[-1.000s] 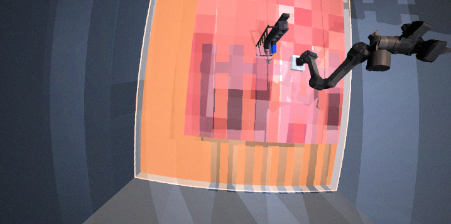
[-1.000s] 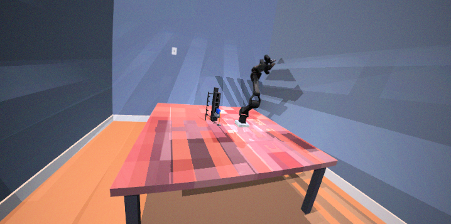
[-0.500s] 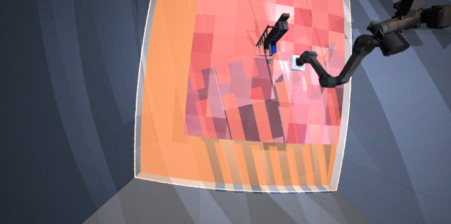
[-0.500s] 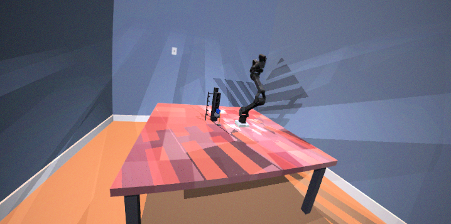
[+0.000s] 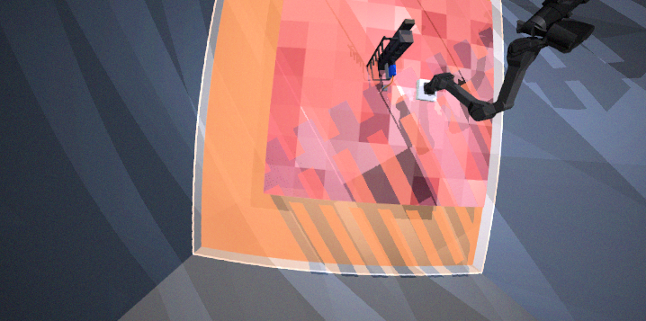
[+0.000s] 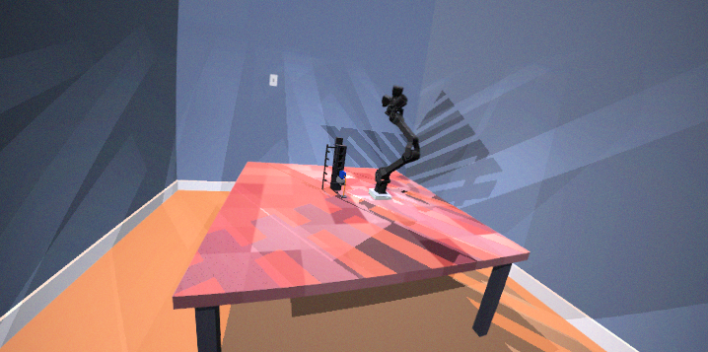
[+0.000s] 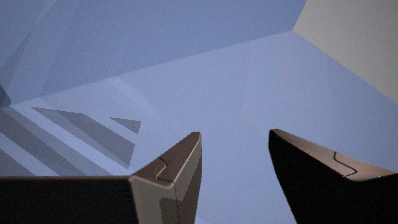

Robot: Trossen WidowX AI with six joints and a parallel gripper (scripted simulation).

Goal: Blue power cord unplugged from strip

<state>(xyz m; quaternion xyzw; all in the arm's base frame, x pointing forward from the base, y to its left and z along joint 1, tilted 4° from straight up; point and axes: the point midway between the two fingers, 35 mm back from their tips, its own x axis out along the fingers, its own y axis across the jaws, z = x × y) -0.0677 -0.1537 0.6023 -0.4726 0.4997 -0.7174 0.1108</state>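
Observation:
My gripper [image 7: 234, 139] is open part way, with nothing between the fingers. It is far from the strip, raised high beyond the right side of the table. The black power strip [image 5: 397, 48] [image 6: 337, 164] stands upright on the table. The blue plug [image 5: 391, 69] [image 6: 341, 175] is at the strip's lower part, beside a small grey piece. I cannot tell whether it is seated in a socket. A thin orange cord [image 5: 391, 81] [image 6: 344, 188] runs down from it to the table. The wrist view shows only walls, not the plug or strip.
A thin black rack [image 5: 372, 59] [image 6: 324, 167] with short prongs stands beside the strip. My arm's white base plate [image 5: 422, 94] [image 6: 376, 194] is on the table to the right of the strip. The table's right edge lies beneath the arm.

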